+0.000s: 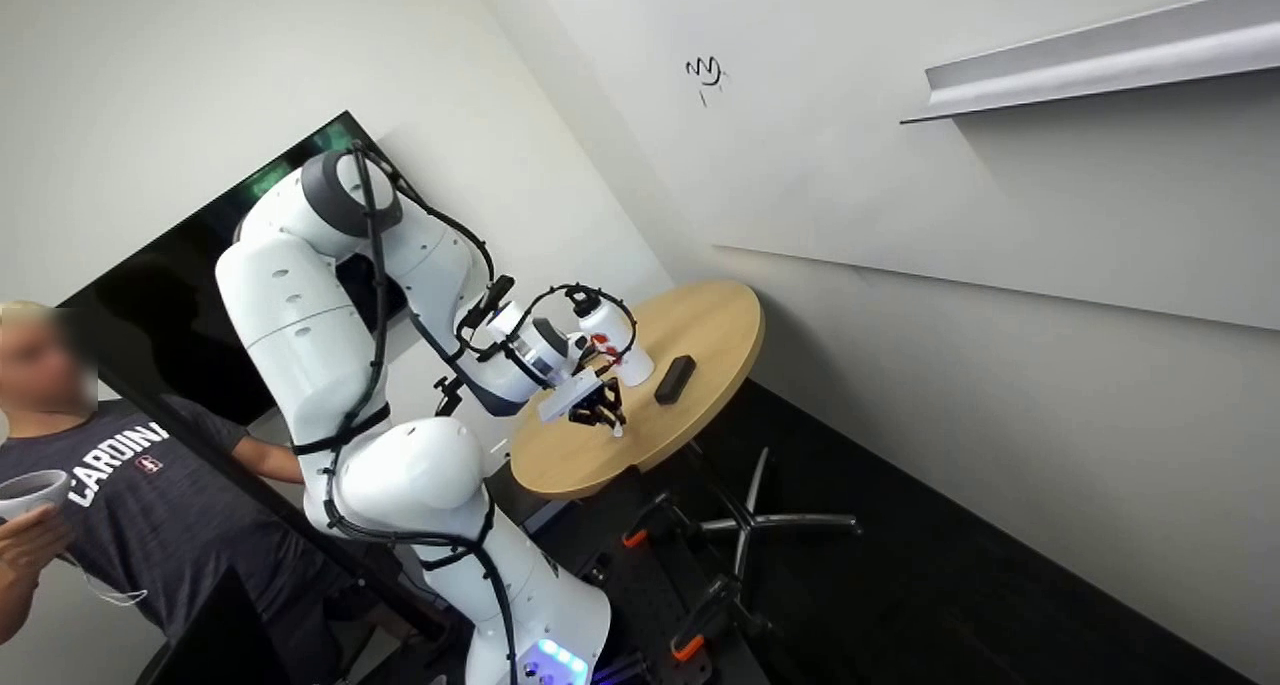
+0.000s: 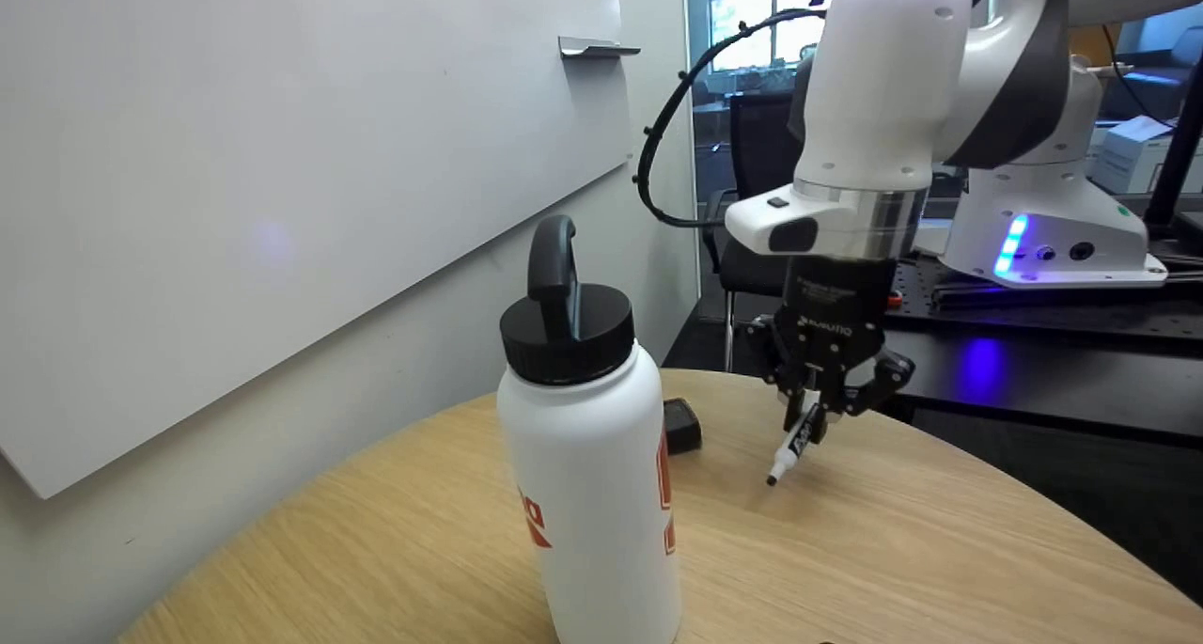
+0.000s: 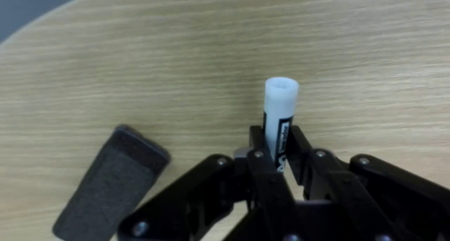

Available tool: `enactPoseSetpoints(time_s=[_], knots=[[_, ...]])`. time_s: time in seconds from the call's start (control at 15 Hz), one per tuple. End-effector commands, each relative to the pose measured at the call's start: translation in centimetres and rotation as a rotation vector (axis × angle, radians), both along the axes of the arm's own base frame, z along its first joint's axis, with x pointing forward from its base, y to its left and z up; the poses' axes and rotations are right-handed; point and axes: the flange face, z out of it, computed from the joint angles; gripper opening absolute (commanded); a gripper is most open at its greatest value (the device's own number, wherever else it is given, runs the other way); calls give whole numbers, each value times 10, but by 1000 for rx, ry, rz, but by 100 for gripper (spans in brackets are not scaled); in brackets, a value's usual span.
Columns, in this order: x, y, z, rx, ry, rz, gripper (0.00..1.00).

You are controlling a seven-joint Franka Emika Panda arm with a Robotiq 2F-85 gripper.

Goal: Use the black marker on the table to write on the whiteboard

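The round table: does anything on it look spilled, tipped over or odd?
No spill or damage shows: the bottle stands upright and the dark block lies flat. The only askew thing is the marker, slanting out of the claw with its dark tip down, perhaps only from the grip.

tbl (image 2: 395, 531) obstacles: btl (image 2: 592, 465), black block (image 3: 112, 184); free gap btwn block & claw (image 3: 277, 135)

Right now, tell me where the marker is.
The marker is held in the gripper, just right of centre in the wrist view, with the eraser to its lower left.
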Motion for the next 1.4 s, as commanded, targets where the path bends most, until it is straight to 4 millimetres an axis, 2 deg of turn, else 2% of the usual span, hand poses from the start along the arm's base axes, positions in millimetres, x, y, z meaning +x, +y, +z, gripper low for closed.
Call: enactPoseSetpoints(time_s=[0.0,0.2,0.4,0.47,0.53,0.67,0.8,0.87,1.07,1.33], knots=[[4,-30,59,7,-52,-159,5],[10,-40,103,22,-103,-260,5],[2,-45,139,-49,-165,-310,5],[-8,-39,144,-96,-170,-303,5],[8,-33,129,-53,-140,-275,20],[-6,-31,143,-83,-165,-272,20],[-9,-31,144,-85,-170,-276,20],[-8,-33,143,-87,-169,-280,5],[14,-43,178,-62,-267,-445,5],[67,-81,226,-53,-320,-645,5]])
